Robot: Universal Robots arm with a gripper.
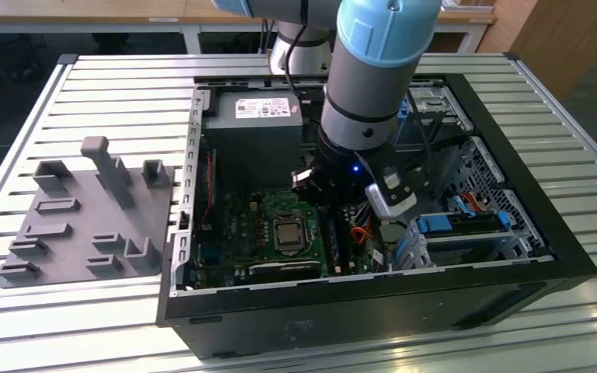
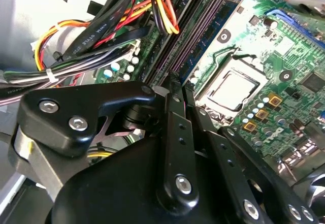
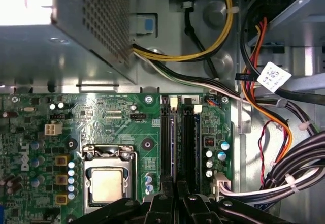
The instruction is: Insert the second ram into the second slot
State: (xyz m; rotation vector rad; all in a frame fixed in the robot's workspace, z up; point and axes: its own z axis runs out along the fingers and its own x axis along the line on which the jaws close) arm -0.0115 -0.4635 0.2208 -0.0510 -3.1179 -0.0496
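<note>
Slatted desk [image 1: 122, 85] carries the open computer case [image 1: 329, 318] — your jaws hang over the memory slots [image 3: 165, 132], clenched on nothing.

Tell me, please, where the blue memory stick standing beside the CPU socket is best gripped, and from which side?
Probably grip the memory stick by its long top edge, pinched across its thin thickness, coming straight down from above. It stands on edge between the CPU socket and another slot, leaving little side access.
</note>
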